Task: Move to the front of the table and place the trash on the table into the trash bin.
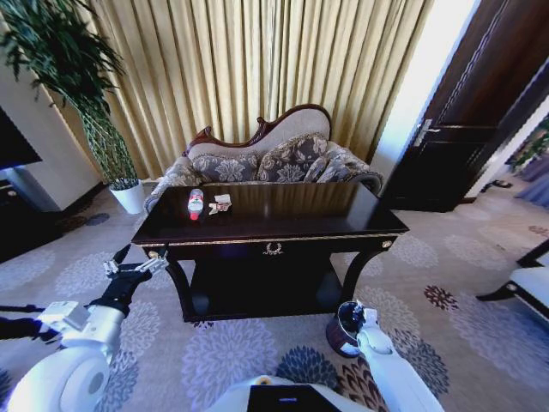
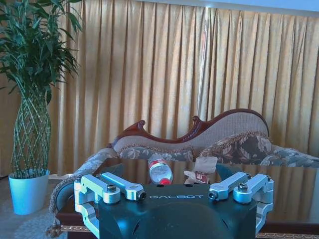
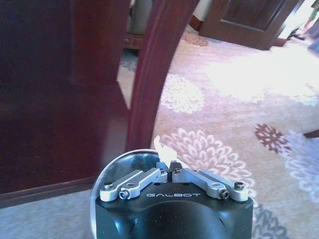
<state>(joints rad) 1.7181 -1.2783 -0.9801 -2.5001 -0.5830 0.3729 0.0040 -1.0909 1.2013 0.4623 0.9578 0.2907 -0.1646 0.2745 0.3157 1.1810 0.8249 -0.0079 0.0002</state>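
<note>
The dark glossy worktop (image 1: 300,215) carries, near its far left corner, a clear red-labelled plastic bottle (image 1: 196,204) lying just beside a crumpled whitish-pink wrapper (image 1: 221,203), while the trash bin (image 1: 341,337) stands on the carpet (image 1: 463,309) by its front right leg.

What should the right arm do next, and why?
Probably open the right gripper: its fingers are shut on a white tissue wad directly over the trash bin. The bottle and wrapper remain on the table.

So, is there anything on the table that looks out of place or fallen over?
Yes. On the table, near its back left corner, a clear plastic bottle lies on its side, with a crumpled wrapper beside it. This litter looks odd on the otherwise tidy glossy top. Nothing appears spilled or damaged.
</note>
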